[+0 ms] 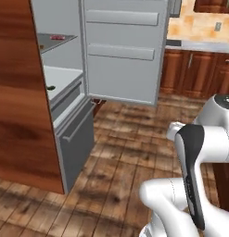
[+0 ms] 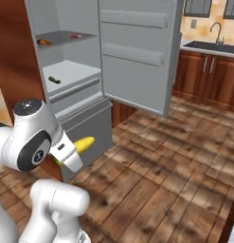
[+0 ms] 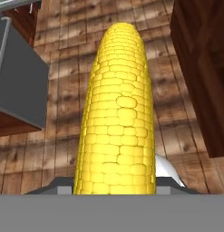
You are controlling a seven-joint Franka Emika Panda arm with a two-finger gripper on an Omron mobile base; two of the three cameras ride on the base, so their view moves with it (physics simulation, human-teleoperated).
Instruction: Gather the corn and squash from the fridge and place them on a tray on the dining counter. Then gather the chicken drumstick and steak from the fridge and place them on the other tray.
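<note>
Protruding past hand, corn [image 3: 117,113]; gripper fingertips visible either side of cob.

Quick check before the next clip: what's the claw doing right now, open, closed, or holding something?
Claw: closed on the corn, carried over the wood floor away from the open fridge.
</note>
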